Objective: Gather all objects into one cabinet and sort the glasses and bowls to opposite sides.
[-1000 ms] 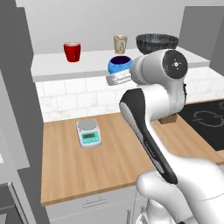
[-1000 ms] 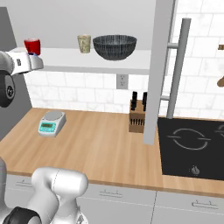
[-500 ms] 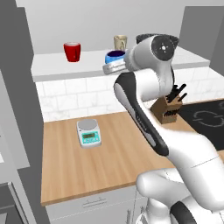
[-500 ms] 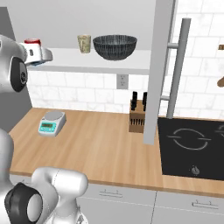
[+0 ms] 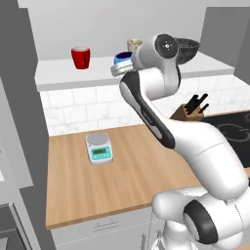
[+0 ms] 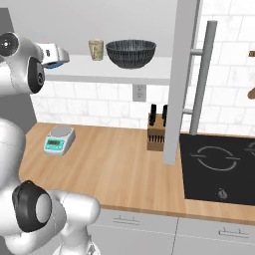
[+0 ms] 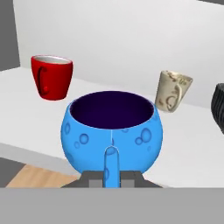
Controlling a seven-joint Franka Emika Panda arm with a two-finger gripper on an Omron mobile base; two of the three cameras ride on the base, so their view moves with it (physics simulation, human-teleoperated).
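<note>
My gripper point(image 7: 111, 174) is shut on the small blue mug point(image 7: 111, 130), one finger on each side of its handle. I hold the mug upright at the front edge of the white shelf board point(image 7: 192, 144) of the cabinet. In the left base view the blue mug point(image 5: 123, 59) sits between the red cup point(image 5: 80, 57) and the beige cup point(image 5: 133, 45). The dark ribbed bowl point(image 5: 188, 47) stands at the right. The hand view shows the red cup point(image 7: 51, 76) far left, the beige cup point(image 7: 173, 91) far right and the dark bowl point(image 7: 218, 103) at the edge.
A white-and-teal scale point(image 5: 99, 148) sits on the wooden counter point(image 5: 122, 176) below. A knife block point(image 6: 157, 134) stands by the open grey cabinet door point(image 6: 179, 79) with its long handle point(image 6: 201, 84). A black hob point(image 6: 219, 167) lies at the right.
The arm has swung upward and carried the blue mug up and in toward the shelf, level with the cups. The cups, dark bowl and scale have not moved.
</note>
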